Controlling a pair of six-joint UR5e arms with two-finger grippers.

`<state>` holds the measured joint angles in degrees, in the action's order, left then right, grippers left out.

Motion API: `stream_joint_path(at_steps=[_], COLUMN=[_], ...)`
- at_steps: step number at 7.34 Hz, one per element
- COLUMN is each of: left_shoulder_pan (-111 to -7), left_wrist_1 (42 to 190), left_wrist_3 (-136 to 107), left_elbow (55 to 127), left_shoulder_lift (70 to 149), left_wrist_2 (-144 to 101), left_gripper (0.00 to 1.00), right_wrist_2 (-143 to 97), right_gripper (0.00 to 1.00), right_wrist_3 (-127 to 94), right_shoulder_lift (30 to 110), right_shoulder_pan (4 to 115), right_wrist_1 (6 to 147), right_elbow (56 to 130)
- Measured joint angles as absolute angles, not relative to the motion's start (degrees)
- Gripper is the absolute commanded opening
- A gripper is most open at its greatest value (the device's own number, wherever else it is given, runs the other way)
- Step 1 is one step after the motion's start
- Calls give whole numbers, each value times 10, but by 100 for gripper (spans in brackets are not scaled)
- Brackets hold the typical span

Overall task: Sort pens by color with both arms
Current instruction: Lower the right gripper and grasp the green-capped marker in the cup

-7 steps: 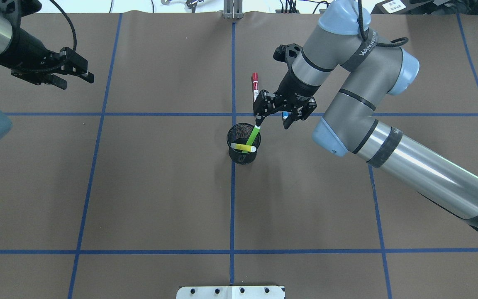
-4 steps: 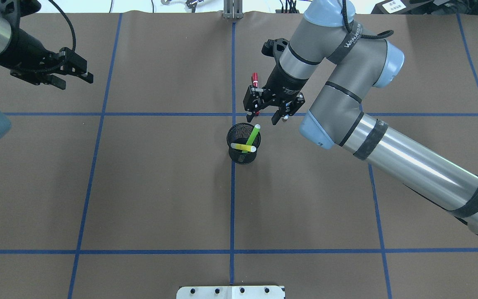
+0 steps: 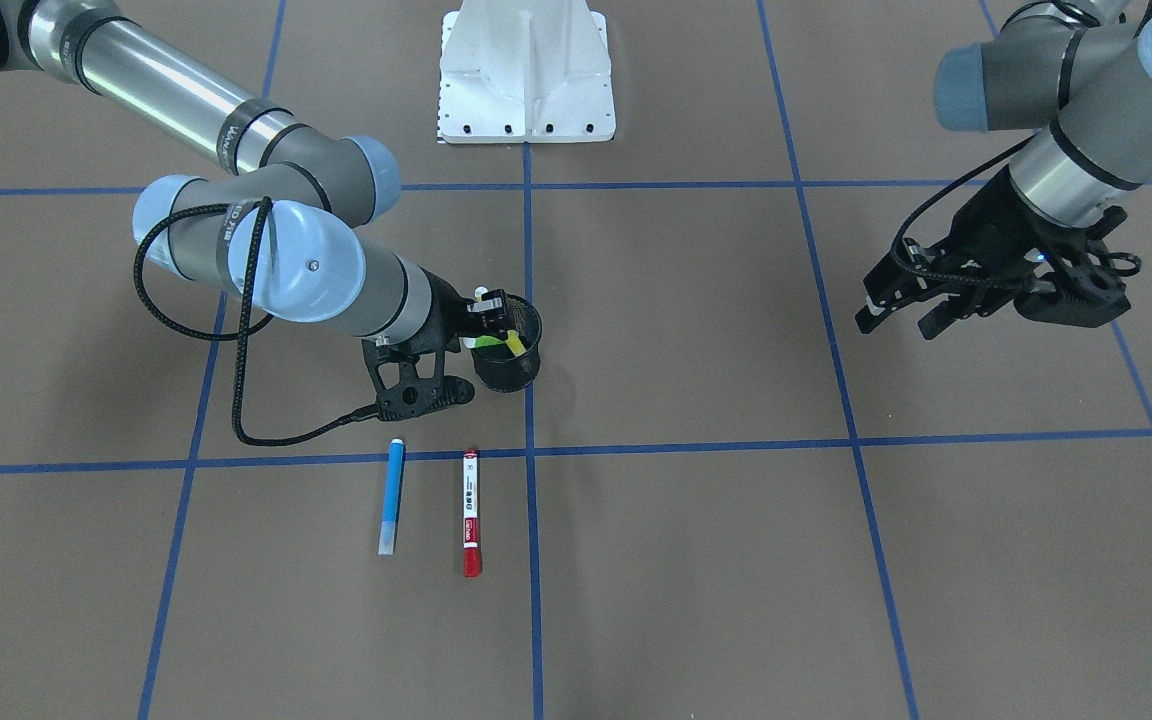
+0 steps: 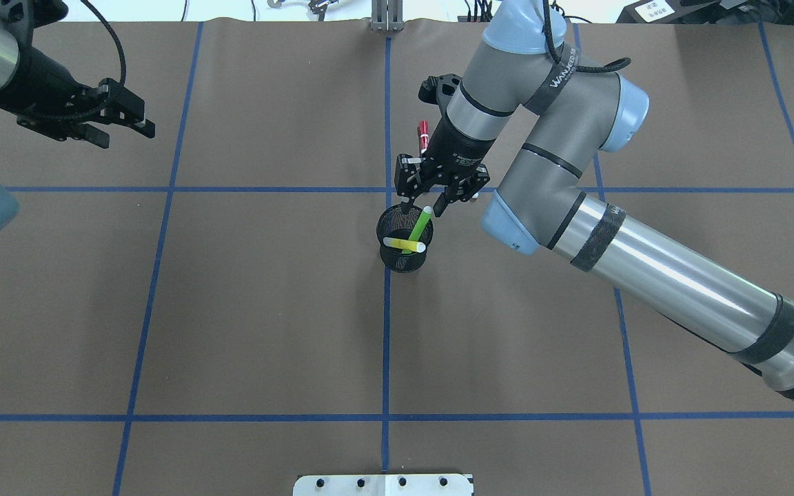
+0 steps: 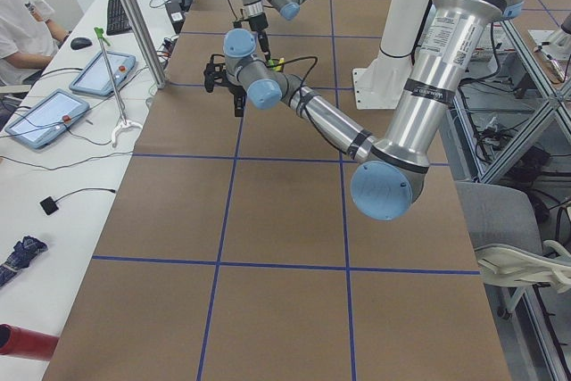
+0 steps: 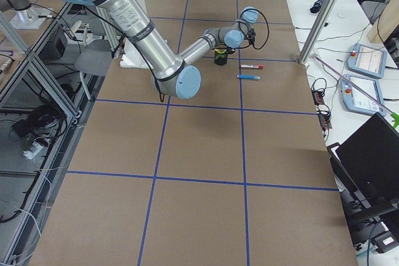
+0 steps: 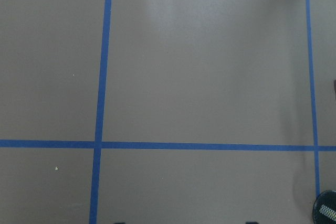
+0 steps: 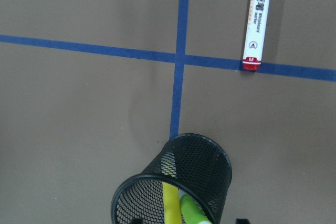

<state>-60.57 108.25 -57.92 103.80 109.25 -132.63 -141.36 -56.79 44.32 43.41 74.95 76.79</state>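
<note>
Jaws of the right gripper (image 4: 423,204) stand spread and pinch nothing. It hangs over the far rim of the cup (image 4: 389,256), and the white tip of the green pen (image 4: 420,226) shows between its fingers in the overhead view, untouched as far as can be told. The green pen leans in the cup, tip up toward the gripper. The yellow pen (image 4: 402,244) leans in the cup too, crossing the green one. The right wrist view shows both pens inside the mesh.

Beyond the cup, away from the robot, the blue pen (image 3: 392,495) and the red pen (image 3: 472,512) lie flat on the table (image 4: 266,310), side by side and parallel, a little apart. Each has its near end at a tape (image 3: 696,447) line, and the red cap points away from the robot. The right arm (image 4: 645,269) reaches in across the table's right half and hides the blue pen from overhead.

The left gripper (image 3: 898,318) is also spread and empty, hovering above bare table, well apart from the cup and pens. Its wrist view shows only table and tape, with the cup's rim at the lower right corner.
</note>
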Motion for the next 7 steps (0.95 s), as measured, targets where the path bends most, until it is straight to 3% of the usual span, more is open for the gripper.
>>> stream_joint_path(at_steps=[2,3,4,5,7], left_shoulder_pan=[-606,-606,-606,-606,-606], left_wrist_1=[1082,1083,1083,1083,1083], left_wrist_3=[-580,-580,-580,-580,-580], left_elbow=[1038,1039,1039,1039,1039], left_shoulder_lift=[1092,1092,1092,1092,1092], left_wrist_2=[-1326,-1326,-1326,-1326,-1326], left_gripper=[82,82,82,82,82], right_wrist_2=[-1413,-1413,-1413,-1413,-1414], right_gripper=[48,31,6,0,0], right_wrist_3=[-568,-568,-568,-568,-560], right_shoulder_lift=[443,444,444,445,445], right_shoulder_pan=[431,430,430,430,434], right_wrist_1=[749,750,750,750,749], right_elbow=[767,766,764,764,764])
